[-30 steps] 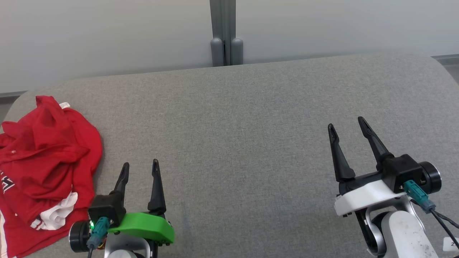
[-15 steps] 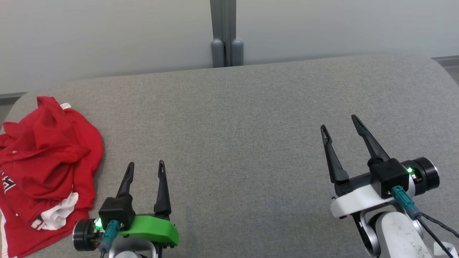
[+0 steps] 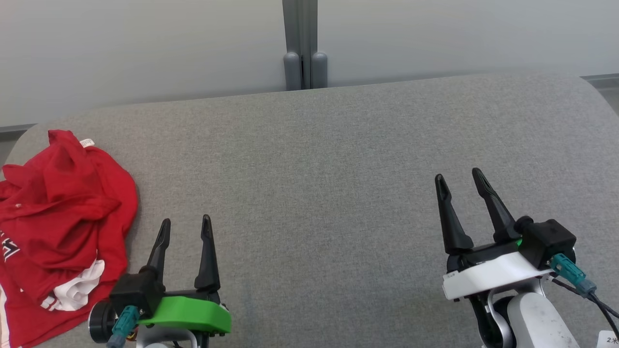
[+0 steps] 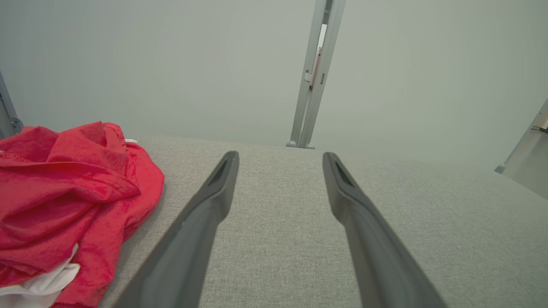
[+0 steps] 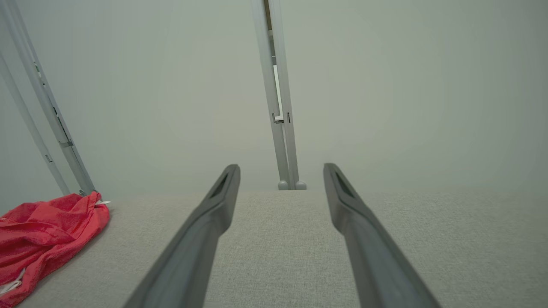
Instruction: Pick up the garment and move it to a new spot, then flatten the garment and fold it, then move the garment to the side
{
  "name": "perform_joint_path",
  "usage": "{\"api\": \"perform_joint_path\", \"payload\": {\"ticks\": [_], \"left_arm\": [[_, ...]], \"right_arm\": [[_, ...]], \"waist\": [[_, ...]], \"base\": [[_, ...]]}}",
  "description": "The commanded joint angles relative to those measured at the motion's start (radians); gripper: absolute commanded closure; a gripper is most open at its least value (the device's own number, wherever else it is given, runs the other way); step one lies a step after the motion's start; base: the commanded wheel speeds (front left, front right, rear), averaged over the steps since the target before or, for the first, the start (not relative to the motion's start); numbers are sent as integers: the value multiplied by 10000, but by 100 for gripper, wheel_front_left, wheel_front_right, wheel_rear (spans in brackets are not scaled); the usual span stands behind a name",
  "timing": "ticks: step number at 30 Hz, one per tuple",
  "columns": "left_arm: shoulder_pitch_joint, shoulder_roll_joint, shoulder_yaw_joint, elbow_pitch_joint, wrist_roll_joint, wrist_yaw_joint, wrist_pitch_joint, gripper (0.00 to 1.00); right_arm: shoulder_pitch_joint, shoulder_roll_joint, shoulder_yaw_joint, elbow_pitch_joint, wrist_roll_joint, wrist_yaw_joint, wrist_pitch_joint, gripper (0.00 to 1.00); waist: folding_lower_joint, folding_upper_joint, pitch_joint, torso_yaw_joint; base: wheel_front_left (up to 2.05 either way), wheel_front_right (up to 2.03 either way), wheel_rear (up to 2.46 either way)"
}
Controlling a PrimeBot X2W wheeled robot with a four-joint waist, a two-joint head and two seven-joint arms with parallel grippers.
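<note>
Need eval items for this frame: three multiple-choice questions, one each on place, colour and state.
1. Where does the garment lie on the grey surface?
A) at the robot's left edge
B) in the centre
C) at the right edge

2. What is the garment's main colour?
A) blue
B) red
C) green

3. What state are the left gripper and right gripper in?
A) both shut
B) one holds the garment
C) both open and empty

Answers:
1 A: it lies crumpled to the left of the left gripper.
2 B: the cloth is red with a little white showing.
3 C: both jaws stand apart over bare surface.
</note>
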Motion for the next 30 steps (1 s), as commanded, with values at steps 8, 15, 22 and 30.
{"api": "perform_joint_path", "payload": {"ticks": [8,15,22,30], "left_arm": [[241,1,-7,149,-109,-151,-208,0],[197,4,-137,255,196,-39,-280,0],[168,4,-168,416,157,-3,-278,0],[107,4,-109,521,9,39,-278,0]], "right_arm": [[36,-29,80,368,605,2,-218,0],[-38,-31,43,662,52,2,-297,0],[-54,-32,-55,751,70,2,-292,0],[-5,-32,-53,777,163,1,-292,0]], "waist": [[-1,-1,-15,-60],[-1,-1,8,-85],[-1,-1,23,-65],[-1,-1,84,64]], "base": [[0,0,0],[0,0,0],[0,0,0],[0,0,0]]}}
